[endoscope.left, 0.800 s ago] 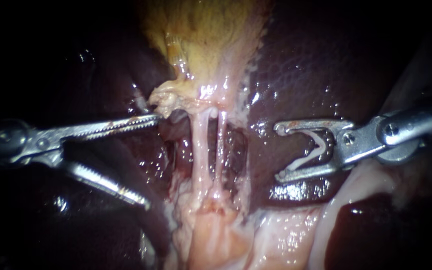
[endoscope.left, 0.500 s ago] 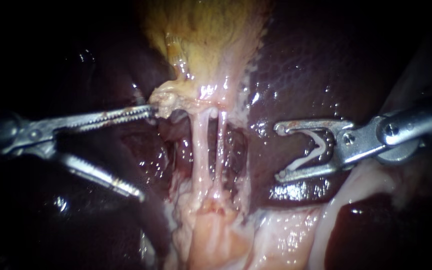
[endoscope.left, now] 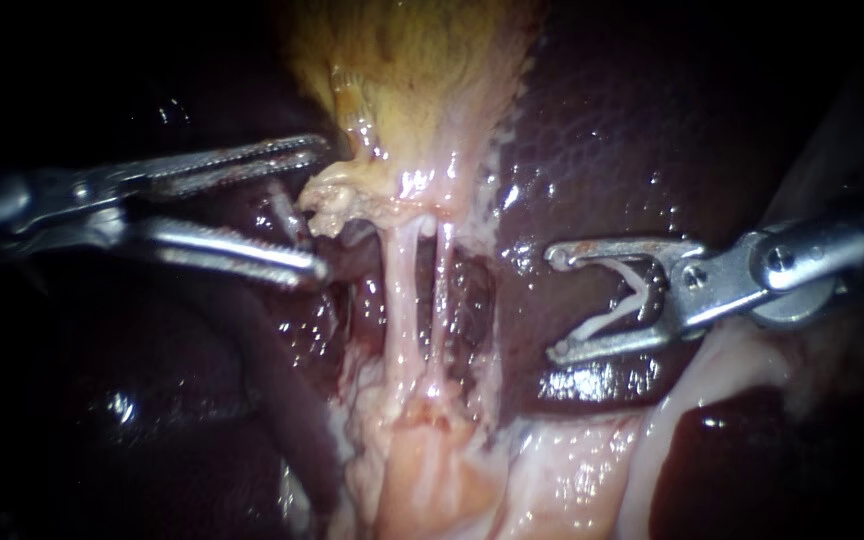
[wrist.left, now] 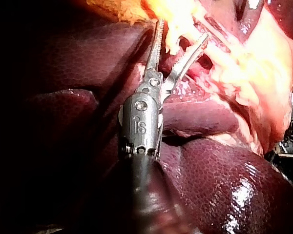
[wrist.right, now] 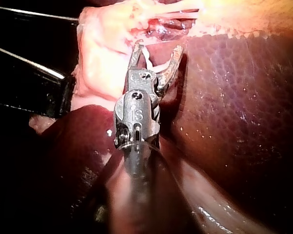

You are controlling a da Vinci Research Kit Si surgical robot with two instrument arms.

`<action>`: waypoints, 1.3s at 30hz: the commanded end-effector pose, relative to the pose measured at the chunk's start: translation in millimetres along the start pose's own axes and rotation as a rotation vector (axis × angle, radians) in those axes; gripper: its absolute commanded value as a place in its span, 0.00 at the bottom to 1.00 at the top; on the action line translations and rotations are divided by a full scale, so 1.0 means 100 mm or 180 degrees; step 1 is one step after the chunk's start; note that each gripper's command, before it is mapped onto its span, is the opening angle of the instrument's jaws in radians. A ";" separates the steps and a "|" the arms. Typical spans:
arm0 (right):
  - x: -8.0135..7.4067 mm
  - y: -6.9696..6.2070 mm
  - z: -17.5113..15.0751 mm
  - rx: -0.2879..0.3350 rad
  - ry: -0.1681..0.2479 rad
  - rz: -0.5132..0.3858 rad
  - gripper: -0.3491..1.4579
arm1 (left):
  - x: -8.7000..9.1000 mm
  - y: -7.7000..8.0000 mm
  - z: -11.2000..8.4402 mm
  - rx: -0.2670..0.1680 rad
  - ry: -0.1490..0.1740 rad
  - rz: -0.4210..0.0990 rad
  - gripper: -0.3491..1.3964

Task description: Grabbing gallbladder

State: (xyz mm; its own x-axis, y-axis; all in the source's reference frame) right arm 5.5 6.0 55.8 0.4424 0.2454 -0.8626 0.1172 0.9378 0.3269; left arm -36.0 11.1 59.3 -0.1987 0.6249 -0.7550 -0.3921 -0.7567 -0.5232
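Reaching in from the left, near level, with the left instrument, its shaft lost in the dark at the edge. End effector parted to a moderate gap and gripping nothing. Upper toothed jaw lying against the lower left edge of the gallbladder, though whether it actually touches cannot be told. Lower jaw passing just under the ragged pale lump at that edge, so that the lump sits inside the gap. Much the same from the left wrist view: left instrument spread in a narrow V, yellow gallbladder tissue between and just ahead of the jaws.

Coming in from the right, tilted slightly down toward the tip, with the right instrument, over the dark liver. End effector spread wide, with a white V-shaped clip seated inside, one leg against each jaw. Well apart from the gallbladder.

Hanging from the gallbladder's lower end, between the two instruments, two pale tubes running side by side down to pink tissue. Only bare liver between the right instrument and the tubes.
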 end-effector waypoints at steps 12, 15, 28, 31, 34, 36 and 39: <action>-0.001 0.000 -0.001 0.0002 -0.0001 -0.0002 0.47 | -0.007 -0.013 0.001 -0.0016 -0.0009 -0.0134 0.03; -0.001 -0.001 -0.001 0.0002 0.0000 -0.0002 0.47 | -0.005 -0.015 -0.003 -0.0026 -0.0095 -0.0131 0.00; -0.001 -0.001 -0.003 0.0004 0.0000 -0.0001 0.47 | 0.021 -0.010 -0.030 -0.0062 -0.0170 -0.0302 0.00; -0.001 0.000 -0.004 0.0005 0.0000 -0.0001 0.47 | 0.037 -0.008 -0.044 -0.0073 -0.0150 -0.0330 0.00; -0.001 0.000 -0.004 0.0005 0.0000 -0.0001 0.47 | 0.048 -0.007 -0.055 -0.0064 -0.0109 -0.0353 0.00; -0.001 0.000 -0.003 0.0004 0.0000 -0.0001 0.47 | 0.053 -0.006 -0.062 -0.0054 -0.0085 -0.0367 0.00; 0.000 0.000 -0.003 0.0004 0.0000 0.0000 0.47 | 0.057 -0.007 -0.068 -0.0046 -0.0070 -0.0379 0.00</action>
State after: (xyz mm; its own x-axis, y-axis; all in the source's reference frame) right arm 5.2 6.0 55.7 0.4423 0.2450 -0.8627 0.1188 0.9375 0.3272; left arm -30.6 13.9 52.6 -0.1720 0.7154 -0.6772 -0.4032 -0.6784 -0.6142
